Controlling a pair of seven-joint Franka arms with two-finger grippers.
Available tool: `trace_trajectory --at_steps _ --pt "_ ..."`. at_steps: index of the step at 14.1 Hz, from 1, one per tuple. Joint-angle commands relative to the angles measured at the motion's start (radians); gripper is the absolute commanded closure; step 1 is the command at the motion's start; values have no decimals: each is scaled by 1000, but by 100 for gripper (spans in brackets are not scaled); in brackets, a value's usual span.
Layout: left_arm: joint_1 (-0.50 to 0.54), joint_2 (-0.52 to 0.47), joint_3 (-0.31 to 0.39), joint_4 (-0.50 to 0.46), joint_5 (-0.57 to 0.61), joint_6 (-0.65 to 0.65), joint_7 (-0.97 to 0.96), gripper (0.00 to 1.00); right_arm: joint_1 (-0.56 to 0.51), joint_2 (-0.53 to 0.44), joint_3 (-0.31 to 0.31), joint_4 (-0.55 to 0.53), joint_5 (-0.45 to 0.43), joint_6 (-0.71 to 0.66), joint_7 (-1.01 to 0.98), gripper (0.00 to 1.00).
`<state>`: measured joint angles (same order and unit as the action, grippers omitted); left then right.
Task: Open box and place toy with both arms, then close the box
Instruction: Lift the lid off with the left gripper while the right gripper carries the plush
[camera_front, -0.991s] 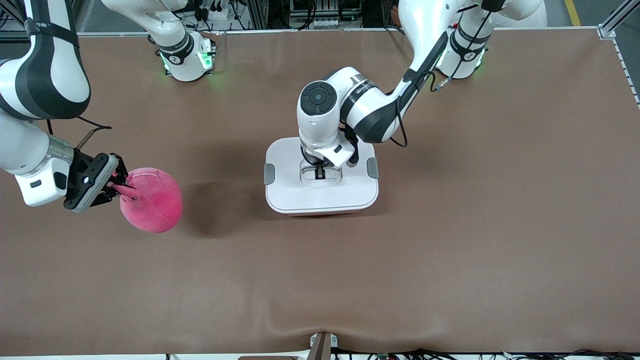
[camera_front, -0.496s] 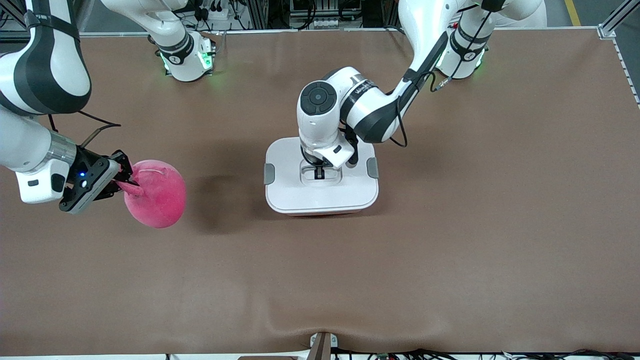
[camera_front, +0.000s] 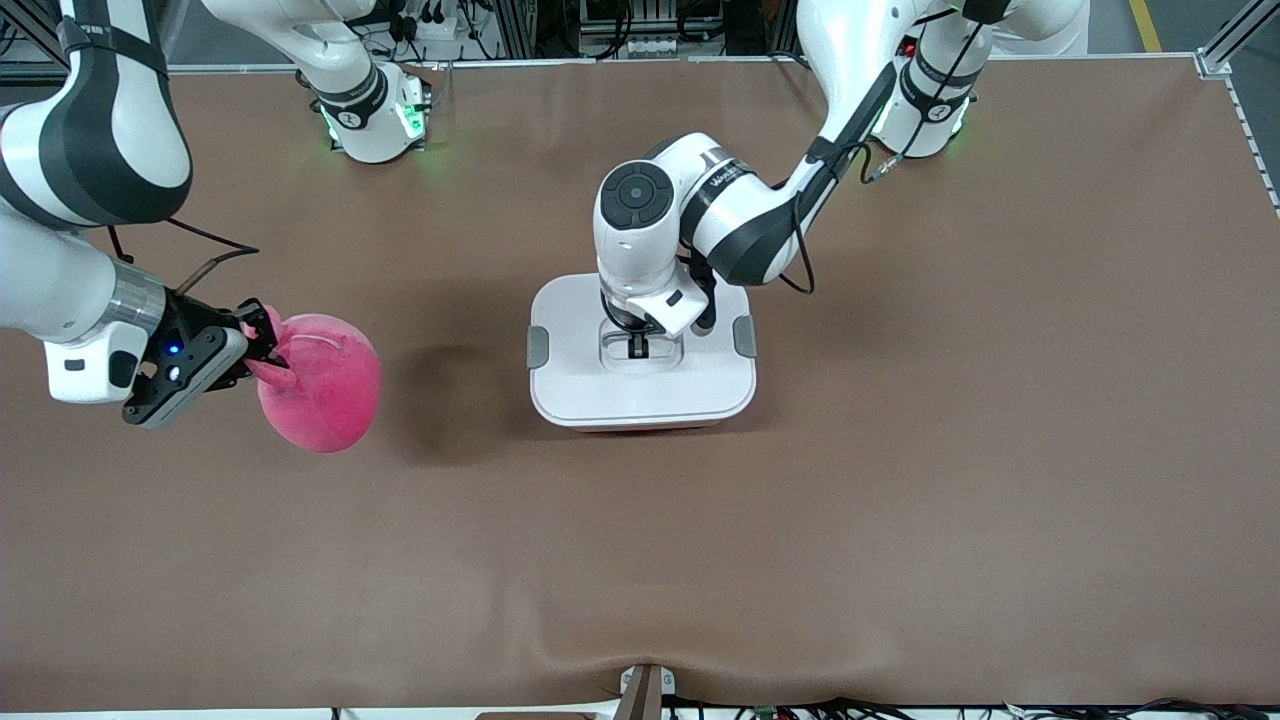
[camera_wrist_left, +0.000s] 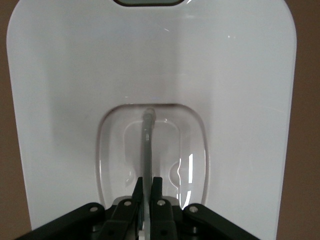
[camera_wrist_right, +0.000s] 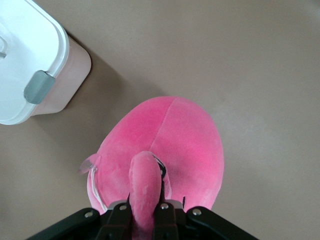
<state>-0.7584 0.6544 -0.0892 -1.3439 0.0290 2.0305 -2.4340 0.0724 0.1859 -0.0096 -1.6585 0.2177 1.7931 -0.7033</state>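
One translucent pink plastic box (camera_front: 642, 368) with white lid sits mid-table (camera_front: 900, 500). The left claw (camera_front: 637, 347) is clamped on its clear handle (camera_wrist_left: 147, 145). The right claw (camera_front: 262, 352) grips one hot-pink plush toy (camera_front: 325, 396) aloft toward the right arm's end from the box.

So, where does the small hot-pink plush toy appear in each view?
Front view: the hot-pink plush toy hangs from the right gripper, toward the right arm's end.
Left wrist view: not in it.
Right wrist view: low centre.
Shared landmark: the white box lid.
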Motion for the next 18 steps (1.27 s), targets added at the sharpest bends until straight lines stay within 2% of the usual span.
trace_trajectory --at_steps 1,11,18 --pt "-5 -21 0 2 14 -15 12 100 10 -19 -6 6 34 -27 51 100" --pt "-2 -68 -3 5 20 -82 35 100 27 -28 -4 6 49 -47 162 100" --pt "19 -139 9 6 23 -87 94 100 112 -25 -4 26 52 -44 277 100"
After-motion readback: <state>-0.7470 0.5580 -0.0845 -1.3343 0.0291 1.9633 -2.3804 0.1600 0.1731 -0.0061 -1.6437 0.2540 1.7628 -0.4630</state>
